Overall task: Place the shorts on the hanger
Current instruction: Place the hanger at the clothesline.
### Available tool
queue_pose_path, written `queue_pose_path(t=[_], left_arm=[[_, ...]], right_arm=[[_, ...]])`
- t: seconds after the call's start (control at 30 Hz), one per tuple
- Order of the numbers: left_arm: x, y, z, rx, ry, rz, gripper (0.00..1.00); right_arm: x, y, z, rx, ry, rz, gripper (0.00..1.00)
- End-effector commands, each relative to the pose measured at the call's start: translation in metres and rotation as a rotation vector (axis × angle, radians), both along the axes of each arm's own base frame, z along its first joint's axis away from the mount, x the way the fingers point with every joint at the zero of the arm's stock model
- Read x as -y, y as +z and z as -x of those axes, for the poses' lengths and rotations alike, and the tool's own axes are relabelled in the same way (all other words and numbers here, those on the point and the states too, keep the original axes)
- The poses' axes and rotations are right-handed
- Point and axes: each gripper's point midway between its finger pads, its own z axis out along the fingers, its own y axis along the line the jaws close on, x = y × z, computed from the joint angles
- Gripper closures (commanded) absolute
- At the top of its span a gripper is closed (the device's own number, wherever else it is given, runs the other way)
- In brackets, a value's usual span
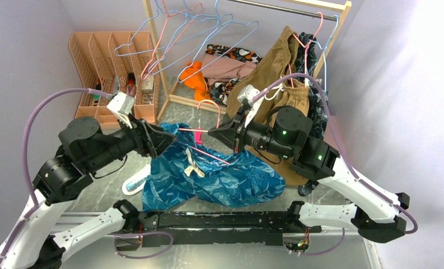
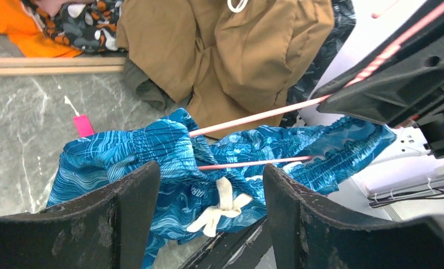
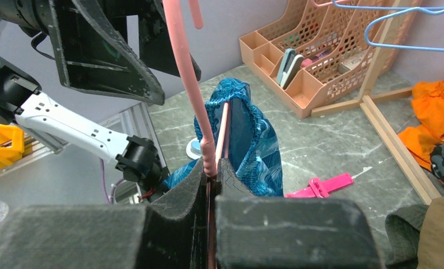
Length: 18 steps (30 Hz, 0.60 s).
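The right gripper (image 3: 211, 165) is pressed together on the pink hanger (image 3: 188, 73), pinching its wire. The hook runs off the top of the right wrist view. The shorts (image 1: 219, 179) hang from the hanger above the worktop (image 3: 331, 140) between the arms. One end of the waistband is raised over the hanger's wires, which vanish into the fabric, so how far they reach inside cannot be told. The left gripper (image 1: 172, 139) is spread and empty, close by the raised waistband; contact cannot be judged. The cream drawstring (image 2: 222, 204) lies knotted on the fabric.
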Motion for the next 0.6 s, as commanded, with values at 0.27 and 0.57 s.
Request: queue_pose_path(t=[0.27,0.57], left_arm=[[-0.006,-0.038,-0.03,-0.146,0.14,-0.143,0.4],[0.004,-0.04,-0.034,-0.148,0.104,-0.161,0.66]], right_arm=[[-0.002,0.021,-0.002,0.028,-0.007,-0.059,1.0],[-0.002,0.02,-0.002,0.027,-0.007,-0.057,1.0]])
